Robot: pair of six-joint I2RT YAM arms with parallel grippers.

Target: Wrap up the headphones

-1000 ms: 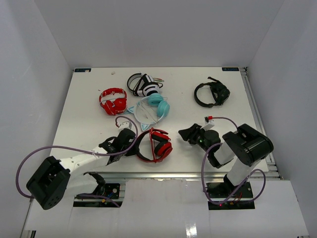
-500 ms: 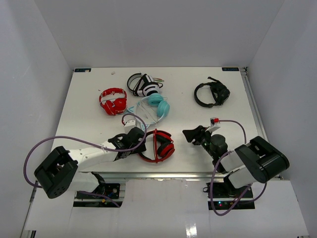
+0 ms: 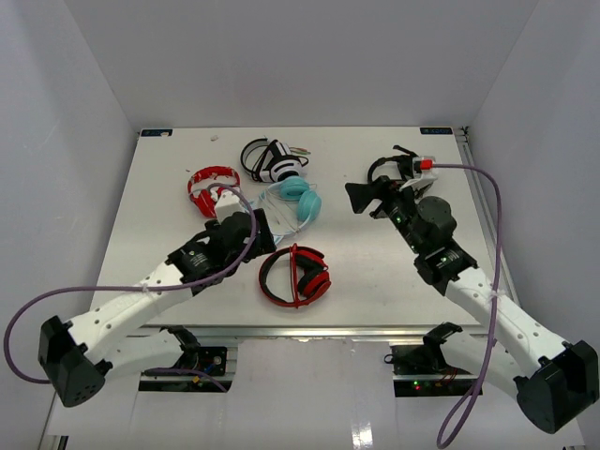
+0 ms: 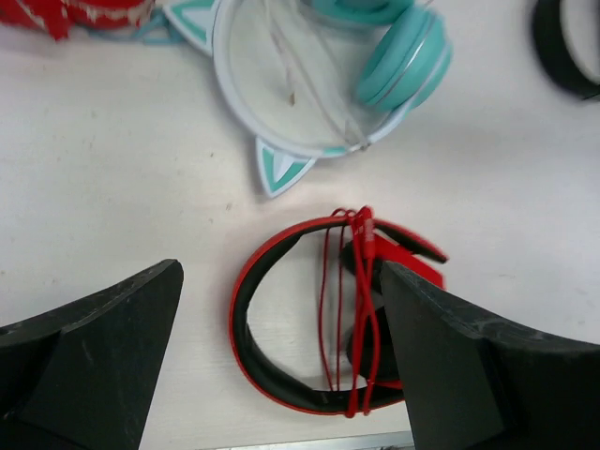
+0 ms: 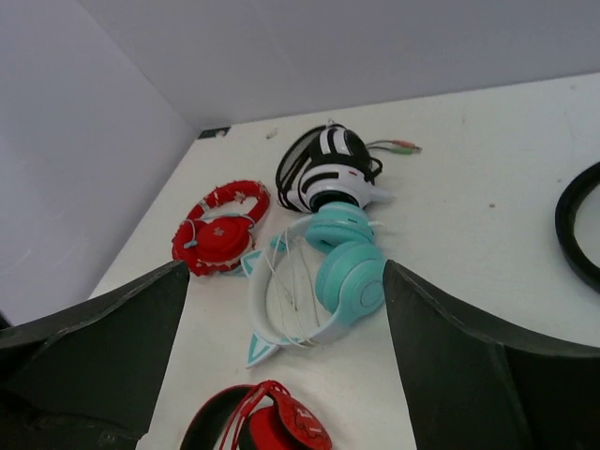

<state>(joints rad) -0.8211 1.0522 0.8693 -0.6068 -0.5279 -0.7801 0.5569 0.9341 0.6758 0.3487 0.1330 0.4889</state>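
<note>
The headphones (image 3: pixel 295 275) lie flat near the table's front edge, with a black headband, red trim and red cups. In the left wrist view the headphones (image 4: pixel 319 323) have their thin red cable (image 4: pixel 361 309) wound in several strands across the headband and cups. My left gripper (image 3: pixel 265 228) hovers above and just behind them, open and empty, and its fingers (image 4: pixel 103 356) frame them from above. My right gripper (image 3: pixel 362 199) is open and empty over the table's right middle. In its view the headphones (image 5: pixel 267 422) show at the bottom edge.
A white and teal cat-ear pair (image 3: pixel 298 202) lies just behind the headphones. A small all-red pair (image 3: pixel 211 190) and a black-and-white striped pair (image 3: pixel 272 159) sit further back. A black headset (image 3: pixel 401 178) lies right behind my right gripper. White walls close in three sides.
My left gripper opened, let go of the headphones and lifted back from them. My right arm rose almost straight up, and its jaws opened wider.
</note>
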